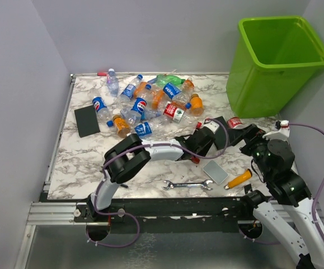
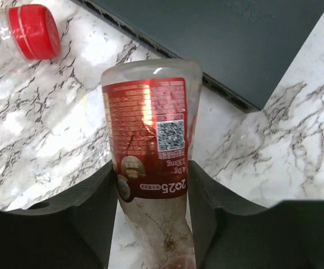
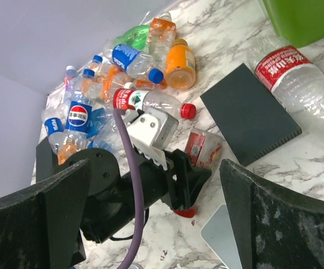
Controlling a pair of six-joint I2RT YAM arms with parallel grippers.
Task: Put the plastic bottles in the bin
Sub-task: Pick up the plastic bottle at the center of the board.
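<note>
My left gripper (image 2: 152,188) is shut on a clear, crushed plastic bottle with a red label (image 2: 148,129). It holds the bottle low over the marble table, near the centre right (image 1: 200,140). The bottle's red cap shows under the gripper in the right wrist view (image 3: 184,213). My right gripper (image 3: 156,185) is open and empty, close to the right of the left gripper (image 1: 250,136). Another red-labelled bottle (image 1: 235,122) lies by the foot of the lime-green bin (image 1: 279,61). A pile of several bottles (image 1: 145,101) lies at the back of the table.
A black slab (image 2: 223,39) lies just beyond the held bottle, and a red-capped bottle (image 2: 30,31) lies to its left. Another black slab (image 1: 87,120) lies at the left. A grey slab (image 1: 215,172), a wrench (image 1: 187,185) and an orange-handled screwdriver (image 1: 239,179) lie near the front edge.
</note>
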